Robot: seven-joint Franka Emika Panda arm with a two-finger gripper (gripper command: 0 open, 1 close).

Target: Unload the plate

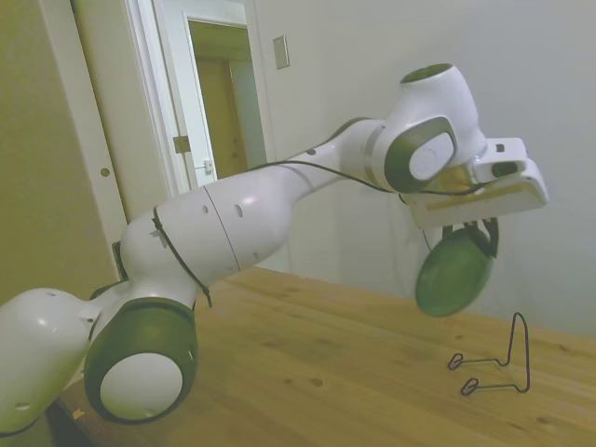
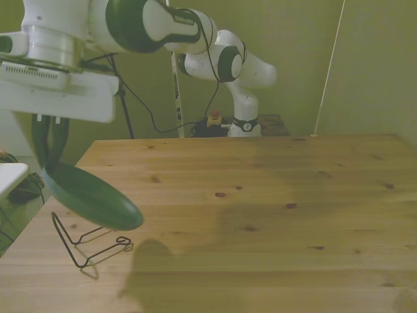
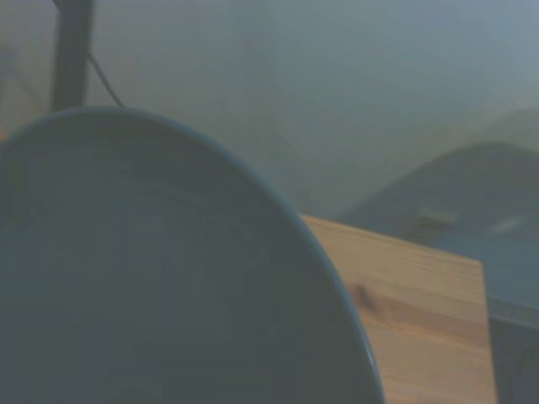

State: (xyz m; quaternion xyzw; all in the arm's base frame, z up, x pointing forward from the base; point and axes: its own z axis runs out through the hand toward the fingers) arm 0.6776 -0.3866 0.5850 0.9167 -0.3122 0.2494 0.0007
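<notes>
Wire stand [image 2: 88,242] sat empty nr the worktop [image 2: 260,215] edge at the front view's left. Plate [image 2: 91,195] hung in air just above it, clear of the wire, tilted on edge, rim gripped by the pincer [image 2: 49,153] directly overhead. Judged: next comes carrying it away from the stand and down to the bare wood.

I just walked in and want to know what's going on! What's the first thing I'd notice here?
The big white robot arm holds a dark green plate up in the air, hanging tilted from its fingers, well above the wooden table. Below it on the table stands a thin black wire stand, with nothing on it, near the front view's left.
</notes>
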